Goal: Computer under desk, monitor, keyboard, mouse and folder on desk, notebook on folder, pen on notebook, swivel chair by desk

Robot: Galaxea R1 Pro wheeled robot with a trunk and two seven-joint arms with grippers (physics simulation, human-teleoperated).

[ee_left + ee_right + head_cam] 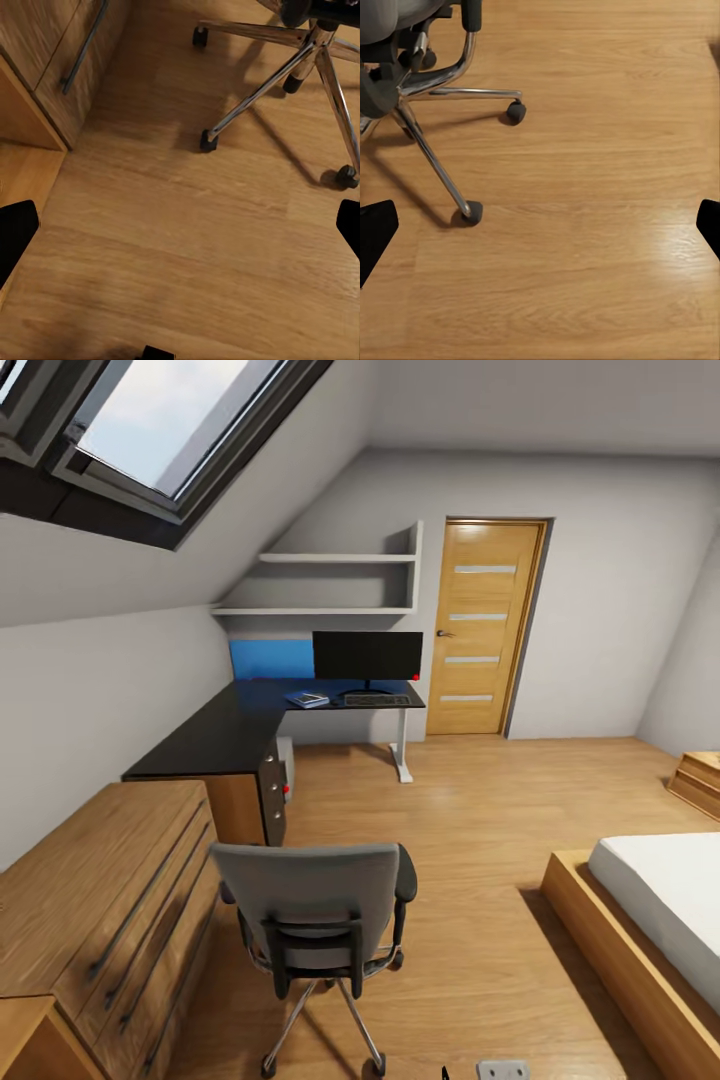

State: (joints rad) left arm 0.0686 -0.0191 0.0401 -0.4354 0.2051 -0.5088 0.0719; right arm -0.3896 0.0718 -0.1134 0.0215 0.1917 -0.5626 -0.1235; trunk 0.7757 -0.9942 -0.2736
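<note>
Grey swivel chair point(320, 910) stands on the wood floor point(480, 830), back to the camera, well apart from the black desk point(225, 735). Monitor point(367, 656), keyboard point(377, 700) and a small stack point(307, 699) sit on the desk. No writing is legible. Left gripper point(180, 225) and right gripper point(540, 229) are spread wide, empty, above the floor.

No legible text, label, brand, number or sign anywhere in these views.
</note>
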